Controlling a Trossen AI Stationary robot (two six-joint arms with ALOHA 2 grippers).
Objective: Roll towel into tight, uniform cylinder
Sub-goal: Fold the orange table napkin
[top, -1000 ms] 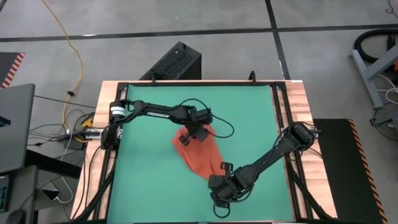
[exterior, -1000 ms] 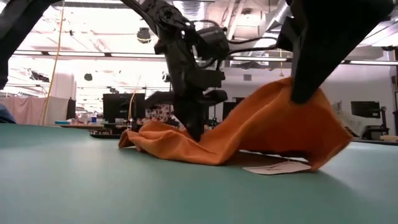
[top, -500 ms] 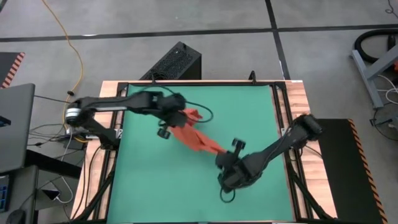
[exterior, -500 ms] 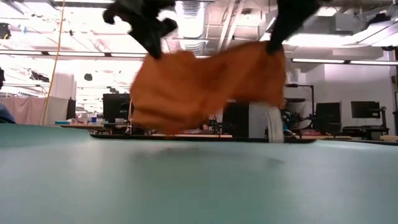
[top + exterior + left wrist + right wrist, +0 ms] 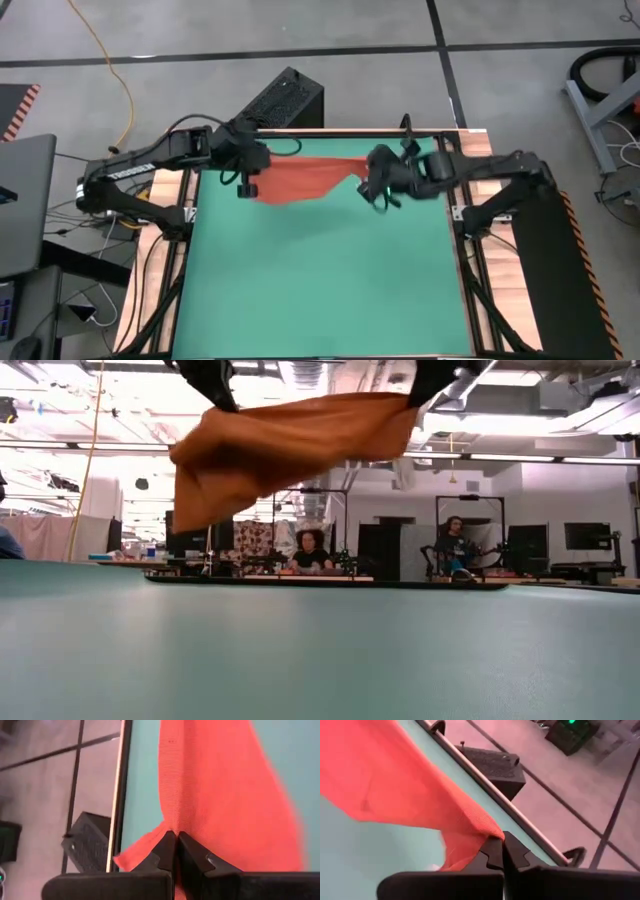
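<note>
Your left gripper [image 5: 175, 845] has its fingers pinched together on one corner of the towel [image 5: 305, 178], and your right gripper [image 5: 501, 849] is clamped the same way on the opposite top corner. Between them the cloth hangs stretched in the air above the far part of the green mat [image 5: 320, 280], sagging lower on the left side. Judge it light, thin and limp: it will drape and crease rather than hold shape, so grip at corners and edges, keeping it taut.
</note>
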